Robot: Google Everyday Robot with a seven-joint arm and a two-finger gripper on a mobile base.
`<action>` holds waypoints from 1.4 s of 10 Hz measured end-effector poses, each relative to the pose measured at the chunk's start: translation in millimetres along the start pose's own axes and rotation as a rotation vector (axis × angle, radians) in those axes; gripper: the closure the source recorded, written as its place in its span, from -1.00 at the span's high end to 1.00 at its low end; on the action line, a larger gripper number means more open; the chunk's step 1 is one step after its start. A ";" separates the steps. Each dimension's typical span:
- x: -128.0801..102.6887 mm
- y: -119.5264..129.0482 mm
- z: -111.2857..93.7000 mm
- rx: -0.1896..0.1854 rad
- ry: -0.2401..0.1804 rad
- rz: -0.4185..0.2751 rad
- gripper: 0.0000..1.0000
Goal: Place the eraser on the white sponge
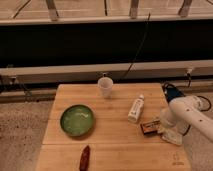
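The eraser (149,126), a small flat block with dark edges and an orange-tan face, is held in my gripper right of centre. My gripper (161,124) sits at the end of the white arm (192,116), closed on the eraser's right end. The white sponge (173,135), an off-white pad, lies just below and right of the gripper, partly covered by the arm.
A white tube-shaped bottle (135,108) lies just above-left of the eraser. A translucent cup (105,86) stands at the back. A green bowl (77,120) is on the left. A reddish-brown pointed object (84,157) lies near the front edge.
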 end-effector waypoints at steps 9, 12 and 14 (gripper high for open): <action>7.2 5.1 -5.5 -0.002 -0.013 -0.004 -0.42; 8.7 5.7 -7.1 -0.001 -0.016 -0.005 -0.32; 9.5 6.2 -8.1 -0.001 -0.020 -0.007 -0.12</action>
